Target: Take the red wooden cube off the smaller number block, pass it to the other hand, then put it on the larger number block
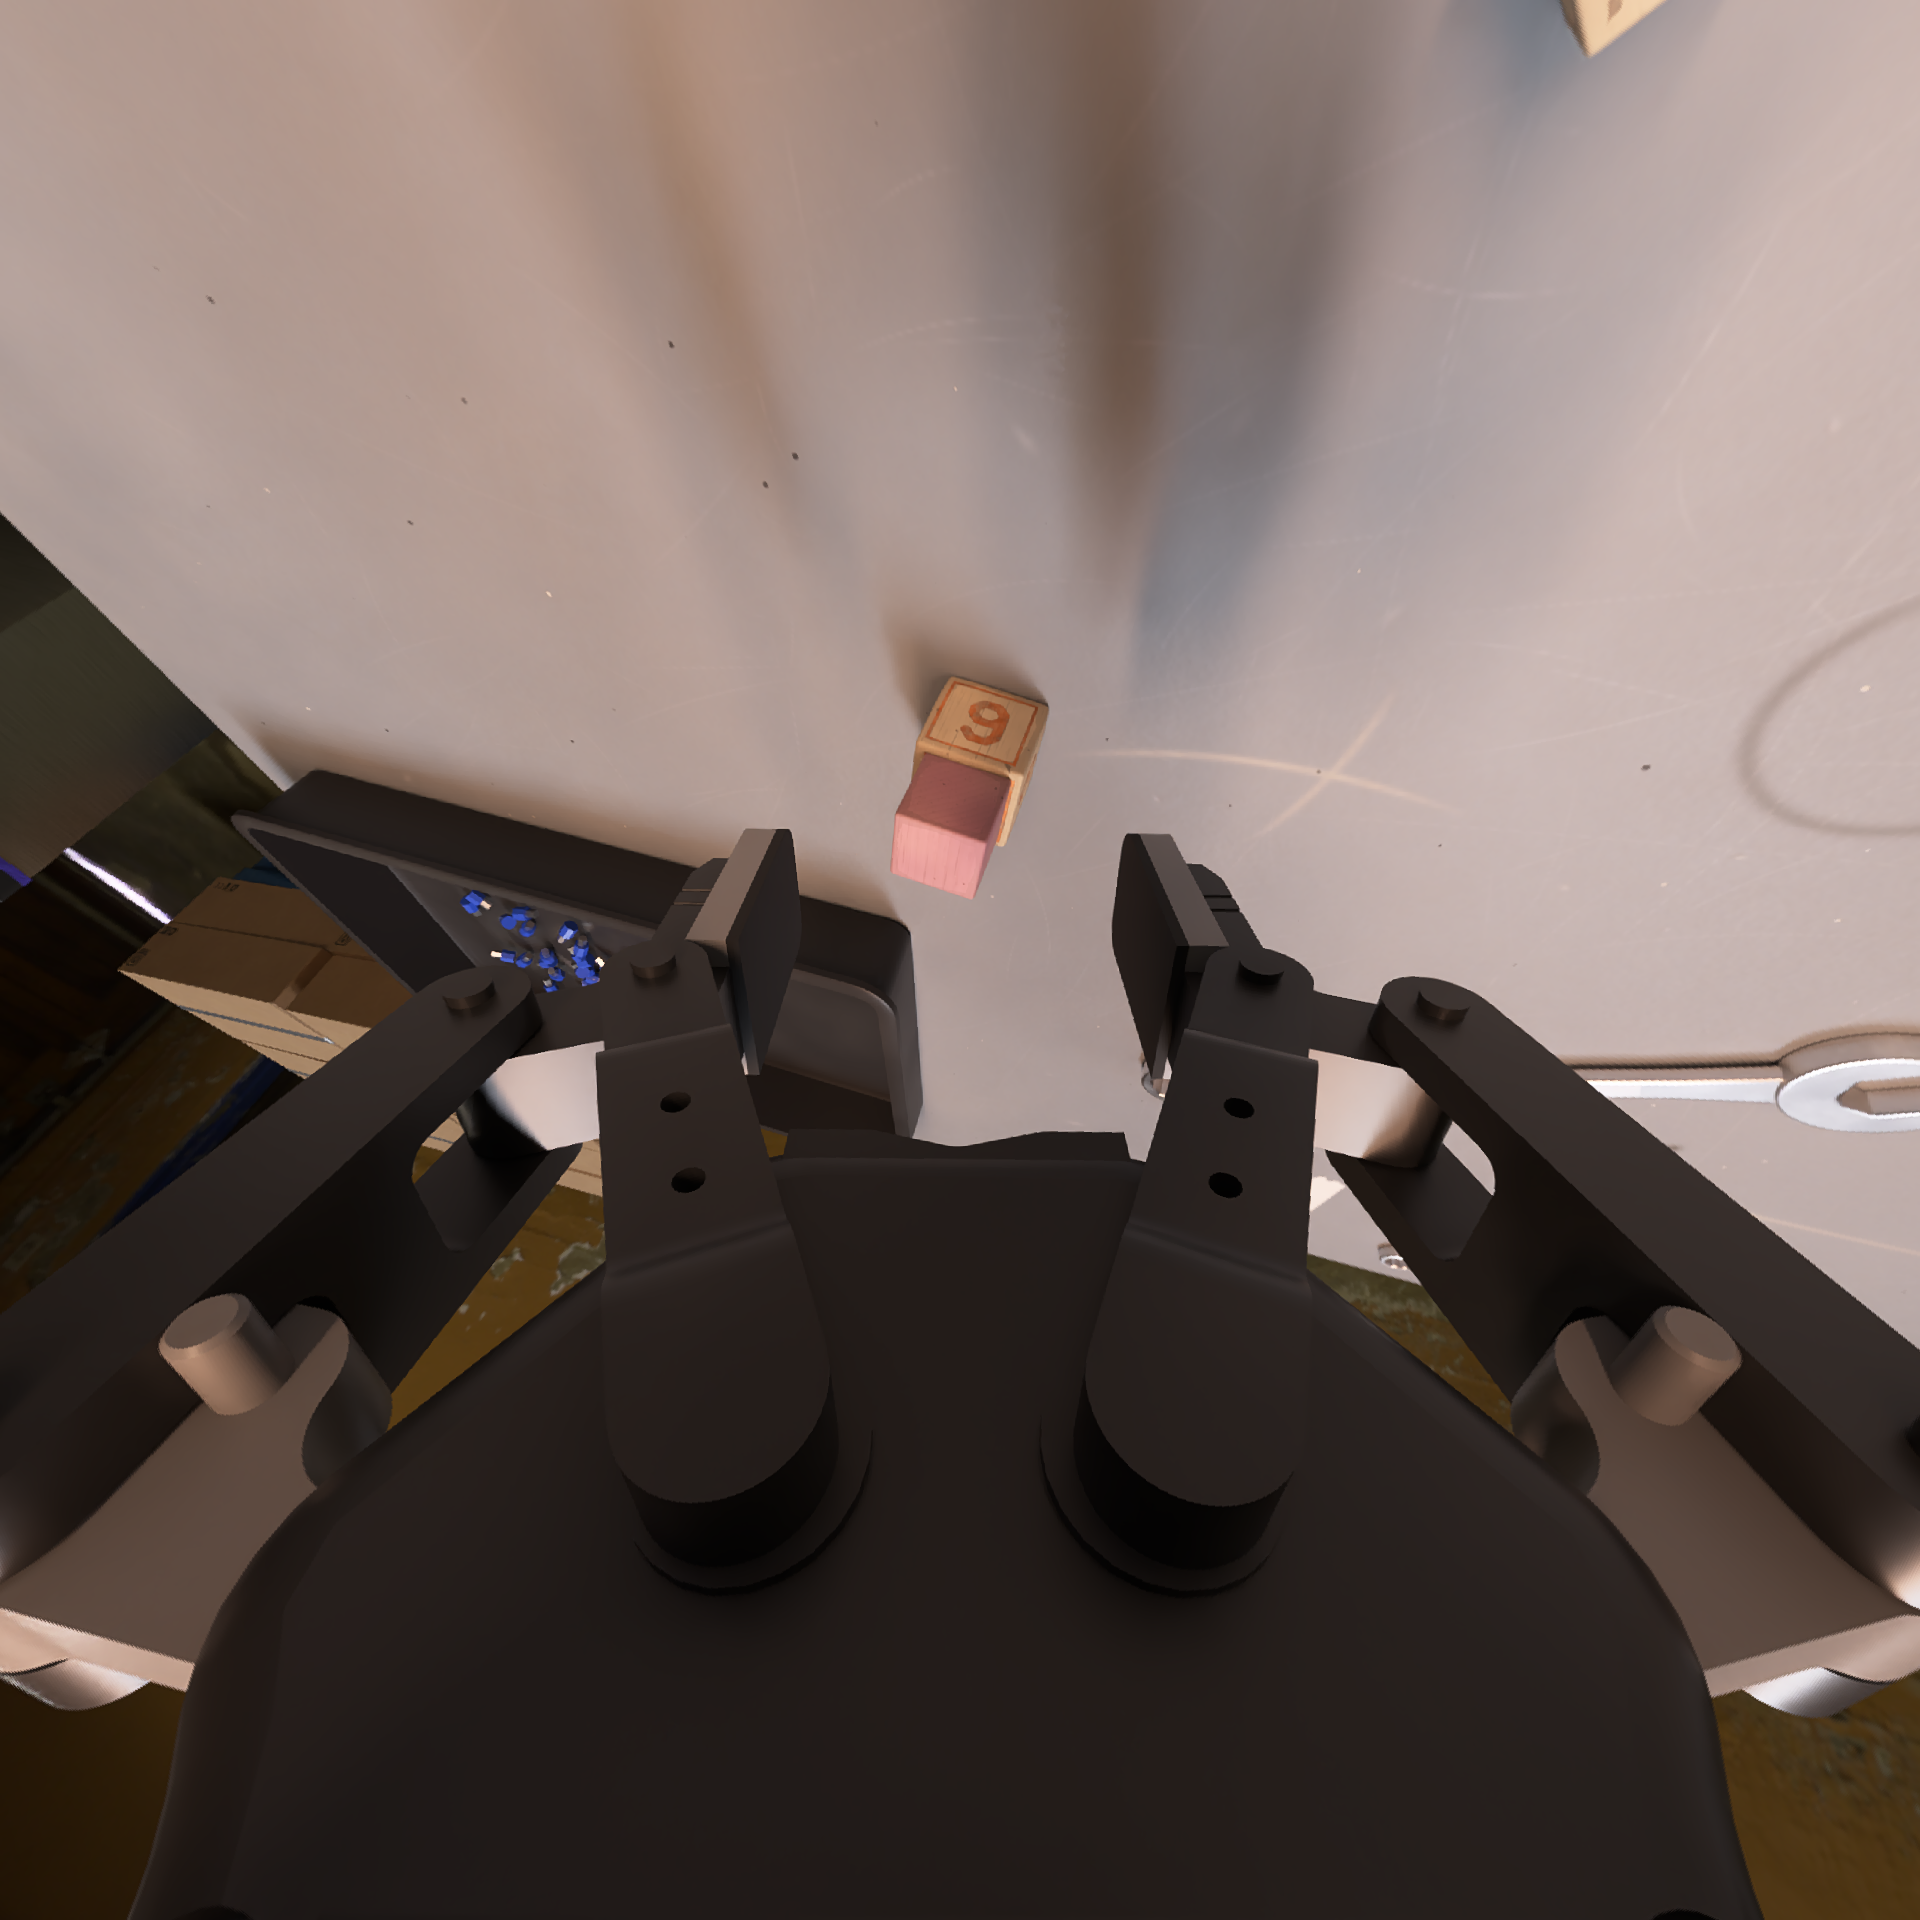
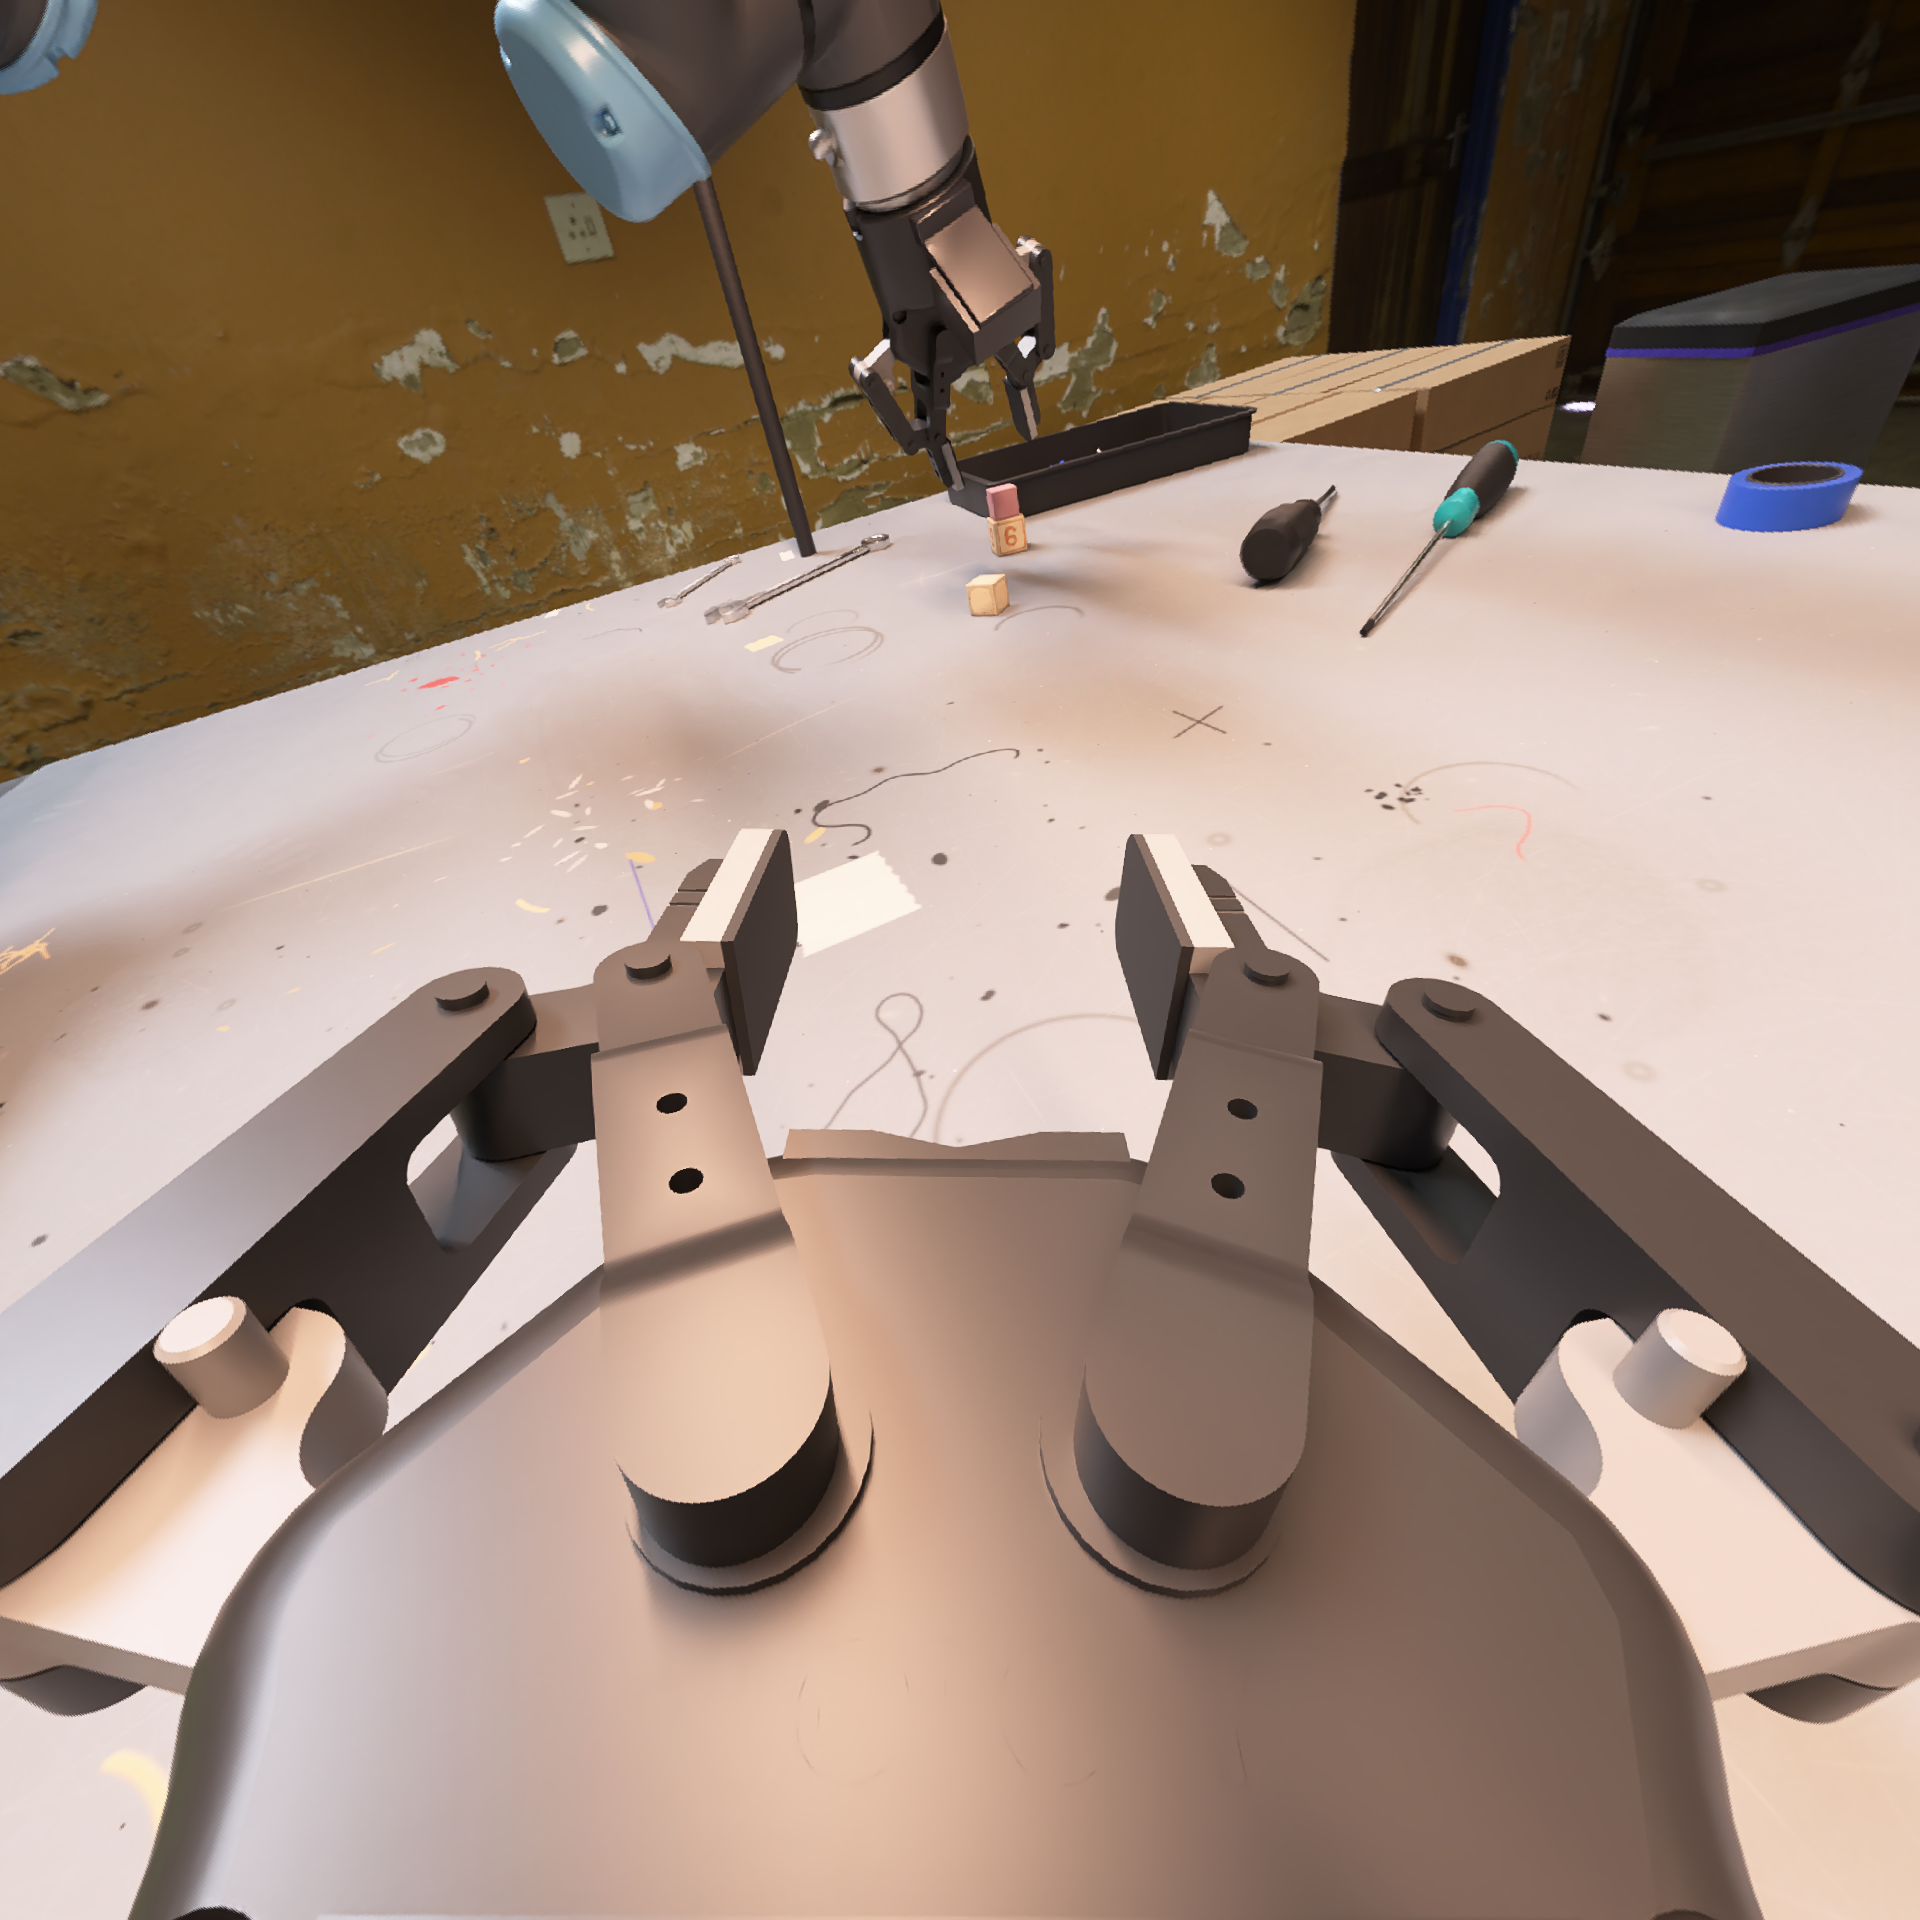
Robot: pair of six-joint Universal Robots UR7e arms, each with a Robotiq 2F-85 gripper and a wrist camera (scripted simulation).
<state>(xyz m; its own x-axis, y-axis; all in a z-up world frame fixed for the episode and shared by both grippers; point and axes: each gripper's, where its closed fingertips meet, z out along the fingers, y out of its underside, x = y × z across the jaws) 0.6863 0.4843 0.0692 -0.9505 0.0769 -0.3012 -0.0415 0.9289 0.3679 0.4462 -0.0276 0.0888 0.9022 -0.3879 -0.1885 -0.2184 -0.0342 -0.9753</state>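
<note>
The red wooden cube sits on top of a wooden number block on the grey table. My left gripper is open and empty, hanging above the cube without touching it. In the right wrist view the cube and the block under it stand far off, under the left gripper. A second wooden number block stands alone a little nearer; it also shows in the left wrist view. My right gripper is open and empty, low over the table's near part.
A black tray with small blue parts lies just behind the stack. Wrenches lie to its left; two screwdrivers and a blue tape roll lie to its right. Cardboard boxes stand beyond the table edge.
</note>
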